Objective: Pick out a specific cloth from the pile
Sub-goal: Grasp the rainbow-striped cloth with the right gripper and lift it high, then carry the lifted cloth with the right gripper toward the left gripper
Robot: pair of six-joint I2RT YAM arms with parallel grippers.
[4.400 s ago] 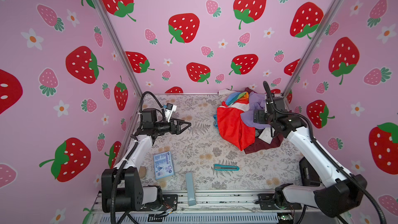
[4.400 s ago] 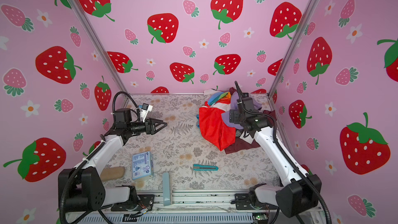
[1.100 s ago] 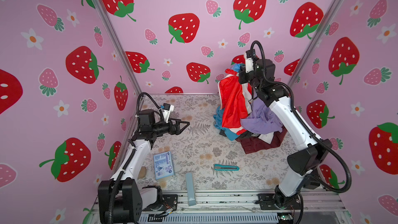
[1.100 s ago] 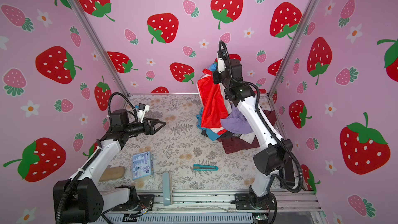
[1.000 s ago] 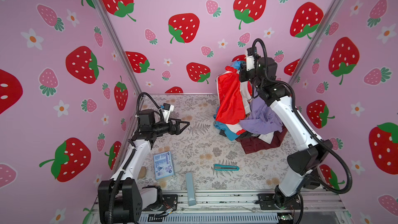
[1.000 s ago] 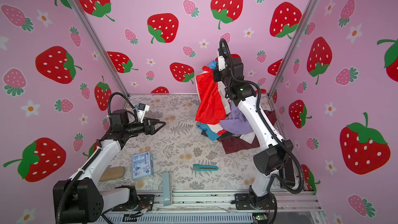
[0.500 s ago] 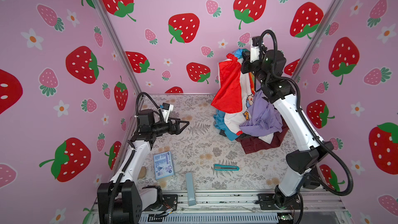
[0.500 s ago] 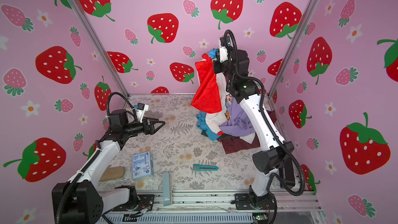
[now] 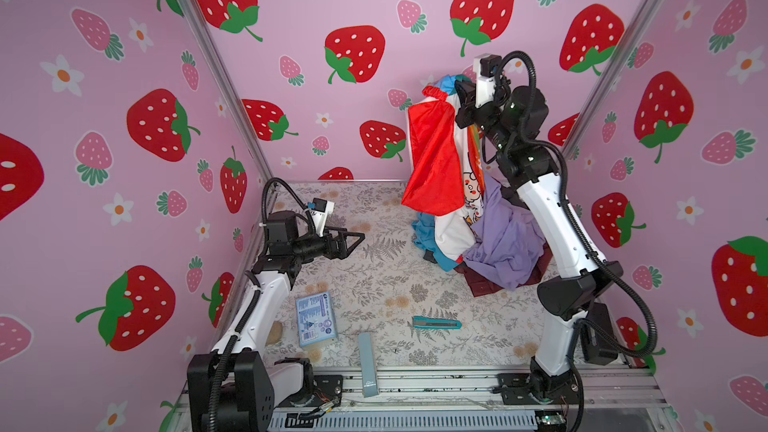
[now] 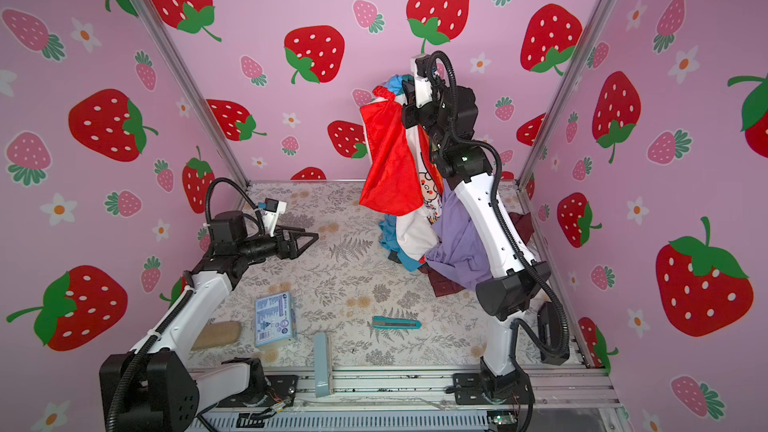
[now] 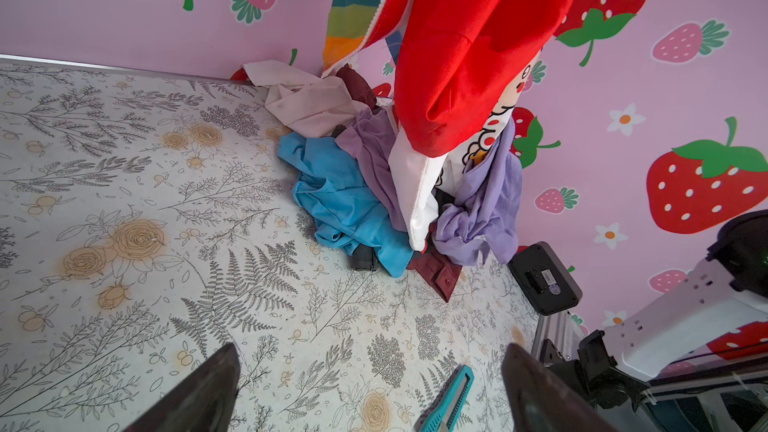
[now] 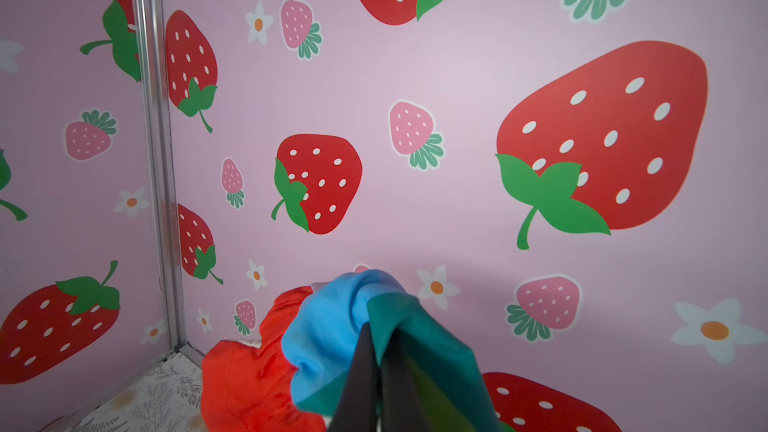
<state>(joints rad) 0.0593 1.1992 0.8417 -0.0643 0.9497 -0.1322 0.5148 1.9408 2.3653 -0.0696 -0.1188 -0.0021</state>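
Cloth (image 9: 432, 168) hangs from pinching right hand (image 9: 460, 91) over pile (image 9: 505, 243) — left hand (image 9: 354, 242) gapes wide.

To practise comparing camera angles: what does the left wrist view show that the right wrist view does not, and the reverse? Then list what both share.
Only the left wrist view: the pile, a teal knife, the cartoon print on the cloth, and the open left gripper. Only the right wrist view: the right gripper shut on the cloth's blue and green stripes, beside its gathered red trim. Both: the hanging cloth's red fabric, the strawberry wall and some of the floral table.
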